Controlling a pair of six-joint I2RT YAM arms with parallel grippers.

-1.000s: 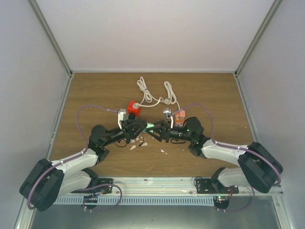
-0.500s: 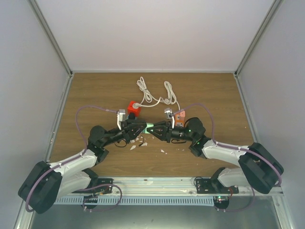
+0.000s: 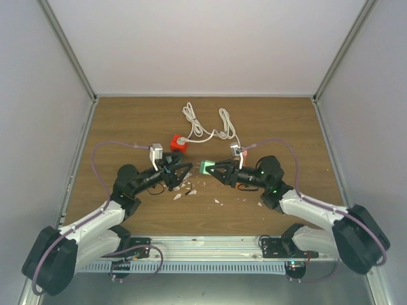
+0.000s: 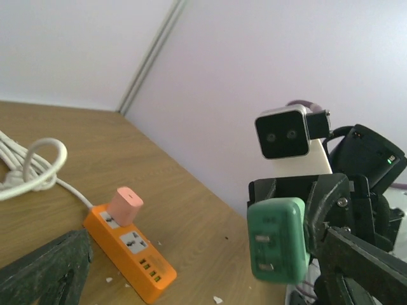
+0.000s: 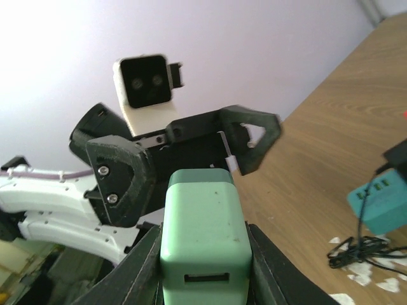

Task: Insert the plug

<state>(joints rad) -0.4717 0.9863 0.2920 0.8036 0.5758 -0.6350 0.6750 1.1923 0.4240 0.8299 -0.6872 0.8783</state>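
Note:
My right gripper [image 3: 208, 168] is shut on the mint green plug [image 3: 206, 167], held above the table near its middle. The right wrist view shows the plug [image 5: 203, 222] clamped between both fingers, USB port toward the camera. Its two prongs face the left wrist camera, where the plug [image 4: 276, 238] hangs in the air. My left gripper [image 3: 184, 170] is open just left of it, apart from it and holding nothing. The orange power strip [image 4: 130, 251] lies on the wood with a pink adapter [image 4: 124, 205] in one socket; the right arm mostly hides it from above.
A red cube plug [image 3: 179, 143] with a looped white cable [image 3: 206, 127] lies behind the grippers. A teal power strip [image 5: 381, 203] with a black cord [image 5: 359, 251] lies on the table under the left arm. White scraps [image 3: 191, 190] dot the wood.
My left gripper let go of the green plug, opened and drew back to the left. My right gripper closed on the plug and carried it slightly to the right.

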